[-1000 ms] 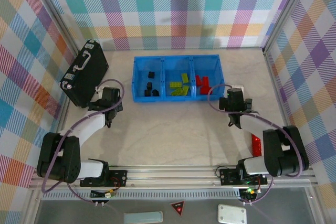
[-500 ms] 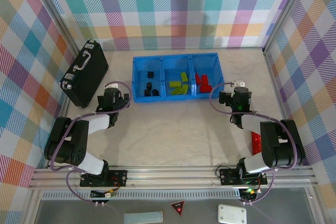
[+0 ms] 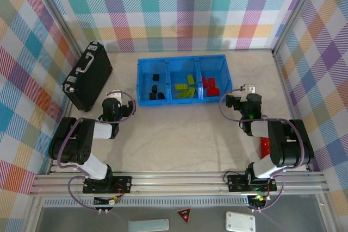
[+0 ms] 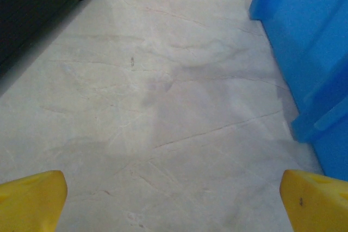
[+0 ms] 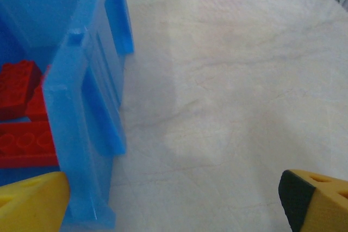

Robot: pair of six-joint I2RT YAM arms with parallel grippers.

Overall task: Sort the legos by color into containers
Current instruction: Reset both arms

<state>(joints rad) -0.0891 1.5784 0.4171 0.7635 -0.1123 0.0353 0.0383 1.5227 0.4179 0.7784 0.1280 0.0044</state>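
Observation:
The blue three-compartment tray (image 3: 182, 100) sits mid-table. Black legos (image 3: 156, 91) lie in its left compartment, lime-green legos (image 3: 186, 87) in the middle and red legos (image 3: 210, 85) in the right. My left gripper (image 3: 115, 101) rests low by the tray's front left corner, open and empty; in the left wrist view the left gripper (image 4: 174, 205) has bare table between its yellow fingertips (image 4: 30, 199), with the tray wall (image 4: 310, 52) to the right. My right gripper (image 3: 244, 95) is open beside the tray's right end. The right wrist view puts the right gripper (image 5: 174, 205) next to the tray wall (image 5: 81, 107), red legos (image 5: 22, 118) behind it.
A black briefcase (image 3: 87, 74) with a handle lies tilted at the back left, close to the left arm; its dark side (image 4: 32, 4) edges the left wrist view. Checked walls close in the table on three sides. A small red object (image 3: 265, 148) sits by the right arm's base.
The left gripper has moved slightly farther back and lower. The right gripper shifted slightly farther back. Both grippers stayed open and empty.

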